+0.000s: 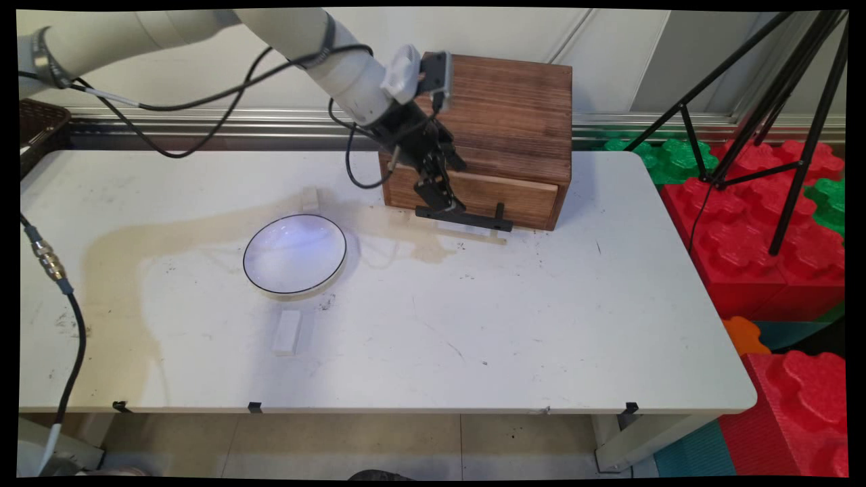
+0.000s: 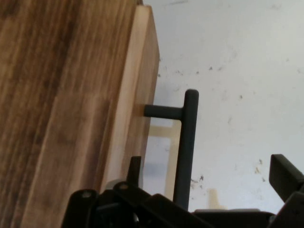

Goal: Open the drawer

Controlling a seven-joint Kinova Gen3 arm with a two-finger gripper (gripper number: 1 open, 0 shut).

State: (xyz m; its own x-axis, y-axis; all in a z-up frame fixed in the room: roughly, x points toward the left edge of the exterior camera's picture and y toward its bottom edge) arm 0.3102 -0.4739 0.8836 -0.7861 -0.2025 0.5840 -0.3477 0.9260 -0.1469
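A dark wooden box (image 1: 507,115) stands at the back of the white table (image 1: 541,325). Low in its front is a lighter drawer front (image 1: 504,195) (image 2: 135,95) with a black bar handle (image 1: 467,218) (image 2: 186,142). My gripper (image 1: 441,201) (image 2: 209,171) hangs at the left end of this handle and is open. In the hand view the bar runs up between the fingers: one thin fingertip (image 2: 135,167) sits in the gap between drawer front and bar, and the other finger (image 2: 285,176) stands well off on the bar's outer side. Nothing is held.
A white plate with a black rim (image 1: 295,255) lies left of the box. A white block (image 1: 287,332) lies nearer the front edge, and a smaller one (image 1: 310,199) lies behind the plate. A brownish stain (image 1: 128,270) marks the table's left. Red and green foam blocks (image 1: 758,257) and a black tripod (image 1: 785,101) stand at right.
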